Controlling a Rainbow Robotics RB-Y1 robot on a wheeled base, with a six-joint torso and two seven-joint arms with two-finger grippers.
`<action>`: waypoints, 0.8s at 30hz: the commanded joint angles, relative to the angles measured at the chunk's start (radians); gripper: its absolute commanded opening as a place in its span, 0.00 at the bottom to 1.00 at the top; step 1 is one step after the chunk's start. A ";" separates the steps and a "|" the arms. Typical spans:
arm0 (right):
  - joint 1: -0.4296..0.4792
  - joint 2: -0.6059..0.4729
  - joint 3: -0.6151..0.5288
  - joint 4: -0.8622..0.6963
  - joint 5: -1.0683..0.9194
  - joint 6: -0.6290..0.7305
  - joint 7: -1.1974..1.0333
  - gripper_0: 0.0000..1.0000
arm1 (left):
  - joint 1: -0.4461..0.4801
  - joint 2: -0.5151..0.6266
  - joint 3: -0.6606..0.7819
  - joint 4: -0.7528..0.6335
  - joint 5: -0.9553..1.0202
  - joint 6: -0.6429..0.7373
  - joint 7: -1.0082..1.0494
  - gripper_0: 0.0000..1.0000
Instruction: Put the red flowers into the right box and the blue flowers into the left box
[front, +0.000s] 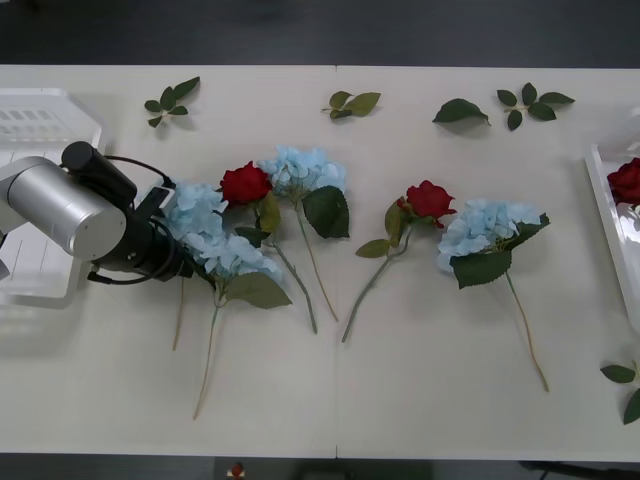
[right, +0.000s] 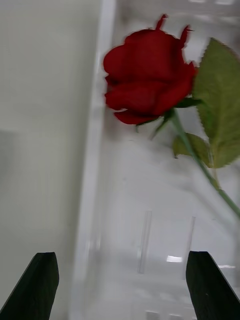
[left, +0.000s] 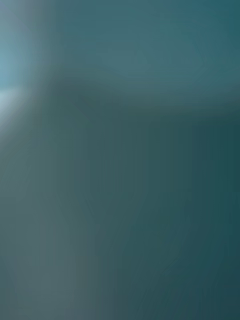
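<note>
Reaching into the leftmost blue flowers (front: 205, 235), the left gripper (front: 178, 262) sat buried among petals; its finger state could not be told. These heads looked light, soft and crushable, so the thin stems seemed the safer hold. The left box (front: 40, 125), behind that arm, appeared empty. The right gripper (right: 120, 287), fingers spread and holding nothing, hovered above the right box (right: 95, 165), one red rose (right: 147, 82) lying ahead of its fingers.

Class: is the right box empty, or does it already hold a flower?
Not empty: one red rose lies inside the right box, bloom near its rim.
</note>
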 joint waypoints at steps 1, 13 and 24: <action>-0.027 -0.046 -0.025 -0.155 0.123 0.059 -0.237 0.74 | -0.031 0.003 -0.020 -0.010 -0.013 -0.004 0.010 1.00; -0.080 0.049 -0.025 -0.523 0.526 0.297 -0.702 0.74 | -0.031 -0.013 -0.054 -0.013 -0.054 -0.009 0.010 1.00; -0.078 0.219 0.087 -0.701 0.922 0.436 -0.826 0.74 | -0.029 -0.013 -0.077 -0.020 -0.063 -0.024 0.010 1.00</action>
